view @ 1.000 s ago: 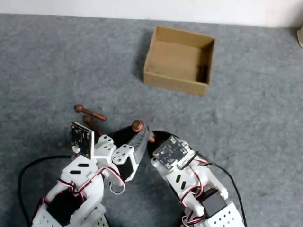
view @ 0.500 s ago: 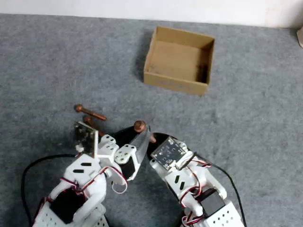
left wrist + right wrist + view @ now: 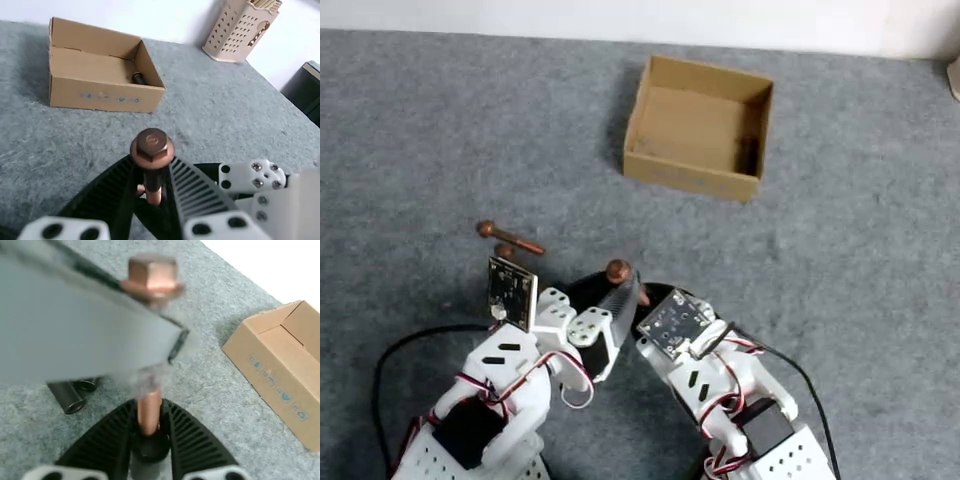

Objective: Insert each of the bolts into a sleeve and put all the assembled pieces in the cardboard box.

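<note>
We see the left pincer (image 3: 151,170) clenched on a copper-coloured hex-head metal bolt (image 3: 152,147). The bolt stands upright, its head just above the ribbed black fingers (image 3: 192,187). In the high view this pair sits near the middle of the near side of the grey carpet (image 3: 840,260).

The right pincer (image 3: 149,409) is directly under the bolt and touches the left one. It grasps a dark cylindrical metal sleeve (image 3: 147,450). The bolt's shank runs down between the right pincer's fingers and meets the sleeve's top. We cannot tell how far it has gone in.

The brown open-topped cardboard box (image 3: 692,180) stands on the far side, a little right of centre and well apart from both arms. One dark assembled piece (image 3: 137,77) lies inside it, against the right wall.

Two loose copper bolts (image 3: 510,238) lie on the carpet to the left of the pincers, just beyond the left arm's camera board. Spare dark sleeves (image 3: 70,400) lie on their sides on the carpet near the right pincer.

A beige perforated holder (image 3: 240,27) stands far off to the right, beyond the box and against the white wall.
</note>
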`<state>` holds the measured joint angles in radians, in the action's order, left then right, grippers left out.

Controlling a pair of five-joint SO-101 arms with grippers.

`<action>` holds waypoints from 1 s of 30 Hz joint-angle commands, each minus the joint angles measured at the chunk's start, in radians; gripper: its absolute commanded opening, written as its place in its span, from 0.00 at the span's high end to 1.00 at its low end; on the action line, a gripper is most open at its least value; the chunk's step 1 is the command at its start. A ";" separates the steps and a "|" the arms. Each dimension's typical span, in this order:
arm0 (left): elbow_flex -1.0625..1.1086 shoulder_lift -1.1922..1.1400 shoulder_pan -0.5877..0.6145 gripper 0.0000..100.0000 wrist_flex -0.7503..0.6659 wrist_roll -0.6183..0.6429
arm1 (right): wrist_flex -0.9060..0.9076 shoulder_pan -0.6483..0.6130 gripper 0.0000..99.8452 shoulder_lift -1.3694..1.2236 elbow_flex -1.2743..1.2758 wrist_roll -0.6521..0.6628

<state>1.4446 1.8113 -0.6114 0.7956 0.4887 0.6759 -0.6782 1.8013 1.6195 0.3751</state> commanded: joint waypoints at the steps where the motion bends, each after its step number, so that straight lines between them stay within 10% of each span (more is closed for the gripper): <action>1: 0.001 -0.005 0.012 1.00 -0.025 -0.003 | -0.039 -0.007 1.00 0.010 -0.021 -0.009; 13: 0.013 -0.004 0.024 1.00 -0.044 0.000 | -0.039 -0.004 1.00 0.010 -0.016 -0.009; 30: 0.128 -0.004 0.346 1.00 -0.336 0.095 | -0.099 0.039 1.00 -0.001 -0.018 -0.015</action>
<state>1.5796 1.8006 -0.3445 0.5010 0.5808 0.5854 -0.6736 1.8044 1.6164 0.3690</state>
